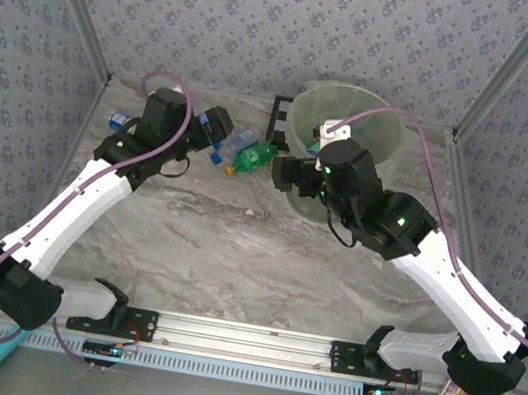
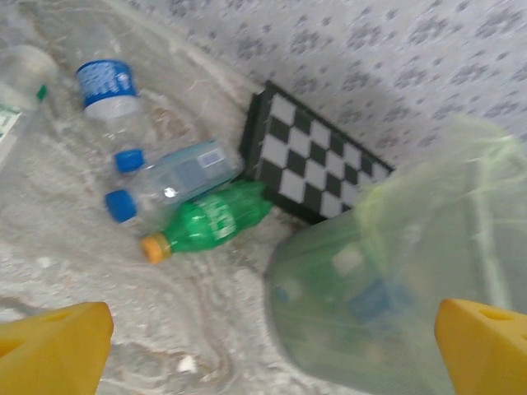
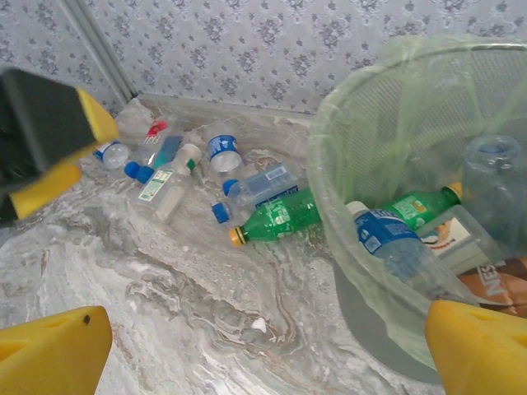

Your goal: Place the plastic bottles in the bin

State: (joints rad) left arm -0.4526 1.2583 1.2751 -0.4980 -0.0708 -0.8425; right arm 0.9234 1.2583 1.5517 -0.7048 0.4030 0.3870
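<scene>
The left end effector (image 2: 270,350) and right end effector (image 3: 268,354) are wide open, empty. Bottles (image 3: 276,220) lie on the surface (image 3: 165,280) by the bin (image 3: 329,164).

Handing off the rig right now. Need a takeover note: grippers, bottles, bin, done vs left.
Left gripper: open, empty, above the table near the loose bottles.
Right gripper: open, empty, close beside the bin.
Round pale-green bin with translucent bag liner: upright at the far side of the marbled table.
Done: several plastic bottles in the bin, among them a green bottle and a clear blue-labelled bottle.
Left: at least six bottles lying on the table left of the bin. Nearest are a green orange-capped bottle and a clear blue-capped bottle; the rest lie further left by the wall.
</scene>
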